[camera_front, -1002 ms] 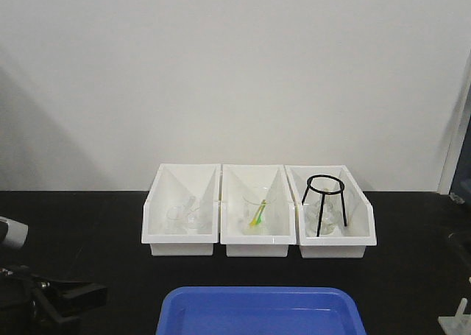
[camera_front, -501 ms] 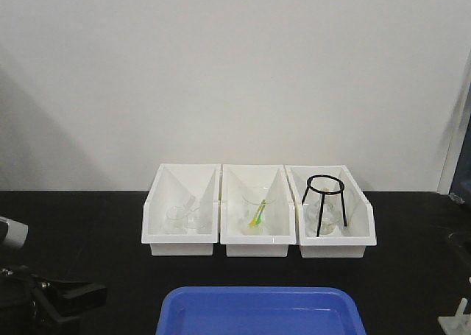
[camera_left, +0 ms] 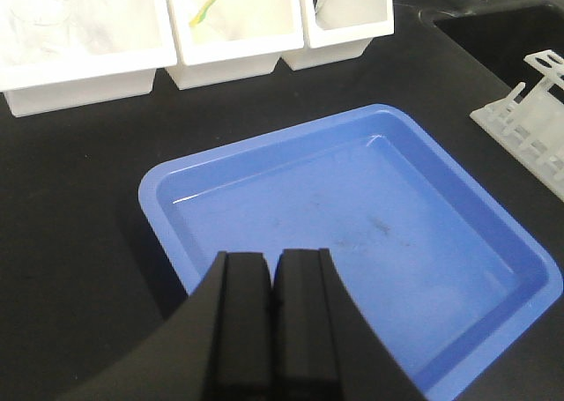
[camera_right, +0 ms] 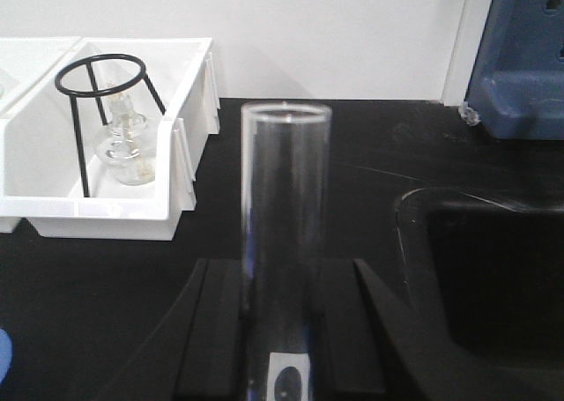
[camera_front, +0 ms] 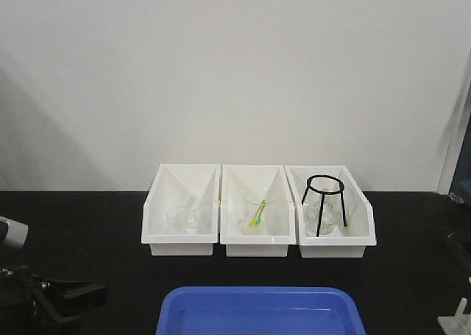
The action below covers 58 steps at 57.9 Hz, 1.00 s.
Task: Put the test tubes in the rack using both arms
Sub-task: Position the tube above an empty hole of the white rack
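Right gripper [camera_right: 284, 335] gripped one clear test tube [camera_right: 285, 233] upright, likely for lowering into the rack [camera_left: 520, 128] at the frame's right edge; left gripper [camera_left: 273, 300] was closed, empty, left of the blue tray [camera_left: 352, 207].

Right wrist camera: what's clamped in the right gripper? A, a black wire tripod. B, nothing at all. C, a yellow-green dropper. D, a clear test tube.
D: a clear test tube stands upright between the fingers of the right gripper, open end up.
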{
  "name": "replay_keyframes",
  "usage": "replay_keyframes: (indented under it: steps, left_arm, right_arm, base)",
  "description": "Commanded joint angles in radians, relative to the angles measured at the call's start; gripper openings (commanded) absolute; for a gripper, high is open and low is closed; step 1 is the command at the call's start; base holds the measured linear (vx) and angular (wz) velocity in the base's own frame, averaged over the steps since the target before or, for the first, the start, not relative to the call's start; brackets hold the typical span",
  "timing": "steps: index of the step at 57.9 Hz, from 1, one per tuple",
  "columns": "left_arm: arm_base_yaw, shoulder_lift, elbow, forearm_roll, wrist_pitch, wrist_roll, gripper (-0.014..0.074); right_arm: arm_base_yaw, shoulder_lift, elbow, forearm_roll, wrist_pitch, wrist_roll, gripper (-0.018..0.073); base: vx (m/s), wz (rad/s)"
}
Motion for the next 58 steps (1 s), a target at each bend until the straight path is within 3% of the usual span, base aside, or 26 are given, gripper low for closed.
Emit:
replay_keyframes:
  steps: [1,19,43,58]
  left_arm:
    - [0.0,-0.027,-0.027,0.04,0.004,-0.006,-0.0017]
    - [0.0,-0.027,-0.027,0.04,0.004,-0.006,-0.0017]
    - [0.0,-0.027,-0.027,0.04,0.005,-0.006,-0.0017]
    - [0.0,-0.027,-0.027,0.04,0.011,-0.006,-0.0017]
  right_arm:
    - [-0.007,-0.033,-0.03,0.08,0.024,0.001,-0.0007]
    - [-0.007,-0.033,0.037,0.081,0.023,-0.044,-0.0007]
    - [-0.007,-0.033,0.039,0.079,0.023,-0.01,-0.0007]
    - [-0.007,-0.033,0.039,-0.013,0.022,0.054,-0.0007]
  base:
    - [0.0,0.0]
    - [0.0,0.0]
    - [0.0,0.0]
    - [0.0,0.0]
